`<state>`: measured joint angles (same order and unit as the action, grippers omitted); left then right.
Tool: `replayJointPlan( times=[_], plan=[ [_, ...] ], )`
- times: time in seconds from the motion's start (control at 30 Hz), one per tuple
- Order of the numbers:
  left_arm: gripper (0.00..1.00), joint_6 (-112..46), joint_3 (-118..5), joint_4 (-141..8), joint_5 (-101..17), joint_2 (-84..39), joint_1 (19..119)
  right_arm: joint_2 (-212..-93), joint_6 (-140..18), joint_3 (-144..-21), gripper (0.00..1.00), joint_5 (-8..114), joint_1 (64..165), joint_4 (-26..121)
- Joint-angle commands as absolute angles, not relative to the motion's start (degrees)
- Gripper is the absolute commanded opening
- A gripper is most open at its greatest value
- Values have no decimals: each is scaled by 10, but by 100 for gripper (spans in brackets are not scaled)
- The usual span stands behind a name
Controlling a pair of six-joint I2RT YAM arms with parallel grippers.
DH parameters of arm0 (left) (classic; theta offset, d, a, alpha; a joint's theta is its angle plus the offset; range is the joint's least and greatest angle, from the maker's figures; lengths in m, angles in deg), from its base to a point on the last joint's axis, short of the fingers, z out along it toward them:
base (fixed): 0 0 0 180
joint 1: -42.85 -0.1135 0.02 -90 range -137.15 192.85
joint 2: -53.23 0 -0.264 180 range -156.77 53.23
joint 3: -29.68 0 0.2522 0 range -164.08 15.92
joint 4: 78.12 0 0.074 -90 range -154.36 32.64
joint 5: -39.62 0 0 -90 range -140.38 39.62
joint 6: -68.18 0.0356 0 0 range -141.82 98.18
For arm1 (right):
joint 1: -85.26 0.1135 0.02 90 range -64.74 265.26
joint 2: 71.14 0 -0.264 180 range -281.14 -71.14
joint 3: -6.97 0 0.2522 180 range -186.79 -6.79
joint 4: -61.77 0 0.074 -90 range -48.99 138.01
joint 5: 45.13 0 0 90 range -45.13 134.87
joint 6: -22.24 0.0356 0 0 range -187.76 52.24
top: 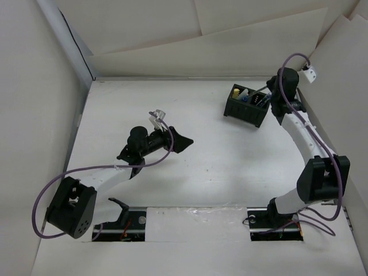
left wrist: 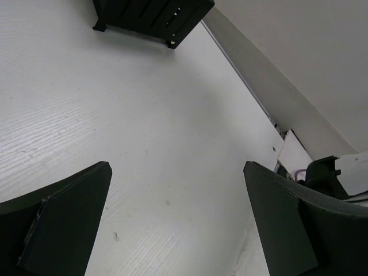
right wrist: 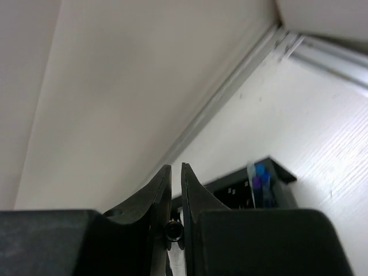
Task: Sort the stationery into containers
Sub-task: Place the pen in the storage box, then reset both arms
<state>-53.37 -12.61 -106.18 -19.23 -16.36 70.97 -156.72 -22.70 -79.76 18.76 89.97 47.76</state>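
- Nearest my overhead camera is the black elbow block of the left arm (top: 72,208), low on the left with a purple cable looping round it.
- The left end effector (top: 181,141) hangs over the middle of the white worktop (top: 218,172). Its jaws are spread wide with nothing between them, and in the wrist view (left wrist: 177,167) I see only bare surface in the gap.
- The black rectangular two-compartment box (top: 244,112) sits at the far right of the worktop, turned at an angle and well apart from the left end effector. The left wrist camera catches its slotted wall (left wrist: 152,14) at the top of its view.
- Inside the box I can pick out a yellow-capped marker (top: 238,92) and a blue-capped marker (top: 246,98), the blue cap (right wrist: 260,179) standing upright against one wall.
- The right end effector (top: 270,99) is at the box's right-hand end. Its jaws (right wrist: 176,175) are almost together, pinched on a slim pen with a dark round end (right wrist: 173,230); I cannot tell its colour.
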Motion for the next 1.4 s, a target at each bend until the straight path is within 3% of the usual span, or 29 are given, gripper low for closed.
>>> replayJointPlan(
  times=[0.0,0.3,0.53,0.6,0.67,0.7,0.8,0.93,1.17,1.37],
  plan=[
    [100,-534,-119,-1078,-206,-137,710,-1607,-257,-864,0,34,896,470],
    [100,-539,-113,-1051,-229,-109,710,-1737,-330,-961,0,-96,901,457],
    [100,-539,-113,-1044,-240,-103,710,-1762,-336,-949,0,-80,912,457],
    [100,-539,-113,-1044,-240,-103,710,-1769,-336,-942,11,-73,924,457],
    [100,-539,-113,-1044,-246,-103,710,-1769,-323,-935,32,-66,931,452],
    [100,-539,-113,-1039,-246,-103,710,-1769,-316,-928,51,-66,931,452],
    [100,-539,-113,-1032,-258,-90,710,-1738,-310,-915,77,-39,937,452],
    [100,-539,-113,-1015,-272,-79,710,-1678,-293,-909,95,-19,937,424],
    [100,-544,-108,-1004,-283,-44,710,-1512,-249,-818,99,58,963,402],
    [100,-549,-108,-961,-304,-15,710,-1359,-236,-658,100,96,1069,381]
  ],
)
